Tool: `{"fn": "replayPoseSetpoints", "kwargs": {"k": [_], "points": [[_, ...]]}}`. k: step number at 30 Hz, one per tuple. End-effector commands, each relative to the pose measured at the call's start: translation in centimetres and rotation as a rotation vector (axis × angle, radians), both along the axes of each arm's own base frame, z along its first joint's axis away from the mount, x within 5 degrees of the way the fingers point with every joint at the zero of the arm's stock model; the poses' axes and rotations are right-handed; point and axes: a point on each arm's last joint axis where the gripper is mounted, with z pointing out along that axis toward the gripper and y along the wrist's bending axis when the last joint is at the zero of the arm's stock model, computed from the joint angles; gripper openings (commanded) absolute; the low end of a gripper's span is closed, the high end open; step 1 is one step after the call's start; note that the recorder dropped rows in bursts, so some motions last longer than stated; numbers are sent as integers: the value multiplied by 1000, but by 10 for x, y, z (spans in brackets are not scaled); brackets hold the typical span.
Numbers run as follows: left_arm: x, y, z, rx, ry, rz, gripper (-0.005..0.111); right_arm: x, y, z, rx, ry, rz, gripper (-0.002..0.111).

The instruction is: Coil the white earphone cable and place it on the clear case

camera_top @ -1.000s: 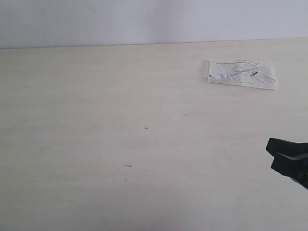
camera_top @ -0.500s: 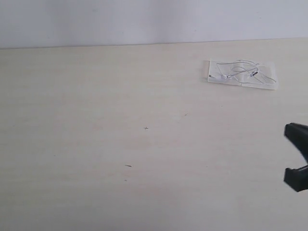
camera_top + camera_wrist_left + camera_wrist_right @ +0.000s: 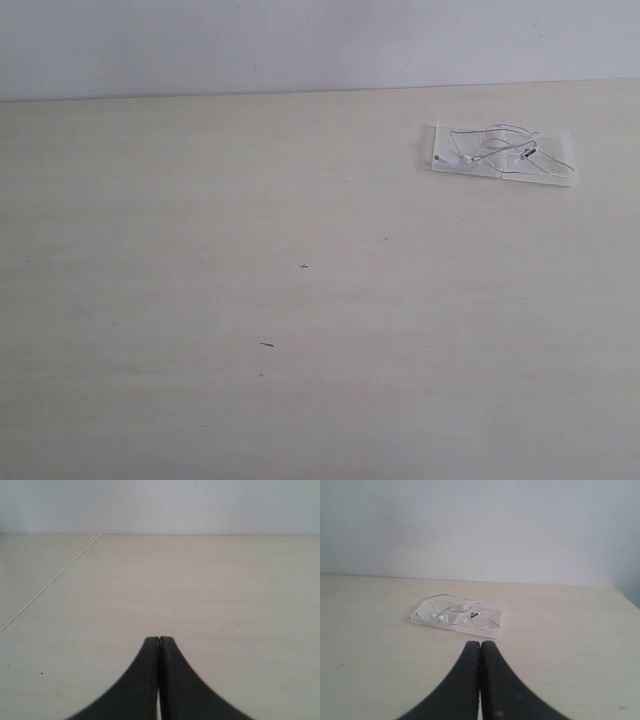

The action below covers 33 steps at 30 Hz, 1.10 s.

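Right wrist view has the white earphone cable (image 3: 457, 611) lying loosely bundled on the clear case (image 3: 495, 612) near the table's (image 3: 570, 655) far right corner, and since it looks feather-light, floppy and snag-prone, I'd pinch a bunched loop, though right gripper (image 3: 480, 645) and left gripper (image 3: 159, 640) are both pressed together, empty.

exterior view: high, angled down across the surface (image 3: 250, 300) to the wall (image 3: 300, 40). left wrist view: low, over the left gripper (image 3: 159, 640), facing surface and wall. right wrist view: low, over the right gripper (image 3: 480, 644), facing the clear case (image 3: 491, 616) nearby; the exterior view shares it, far right.
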Motion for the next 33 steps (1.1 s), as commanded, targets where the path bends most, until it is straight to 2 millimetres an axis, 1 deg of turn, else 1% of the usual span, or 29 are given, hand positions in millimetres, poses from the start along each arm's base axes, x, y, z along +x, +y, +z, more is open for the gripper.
{"fn": "replayPoseSetpoints", "kwargs": {"k": [1, 3, 6, 12, 16, 30, 33], "points": [[0, 0, 1, 3, -11, 3, 0, -4, 0, -7, -27, 36, -2, 0], [0, 0, 1, 3, -11, 3, 0, -4, 0, -12, -23, 31, -2, 0], [0, 0, 1, 3, -11, 3, 0, -4, 0, -7, -25, -21, -4, 0], [0, 0, 1, 3, -11, 3, 0, -5, 0, -11, -21, 19, -3, 0], [0, 0, 1, 3, -11, 3, 0, -5, 0, -13, 13, 41, -8, 0], [0, 0, 1, 3, -11, 3, 0, -5, 0, -13, 36, 42, -11, 0], [0, -1, 1, 3, -11, -22, 0, -5, 0, -13, 36, 42, -11, 0]]}}
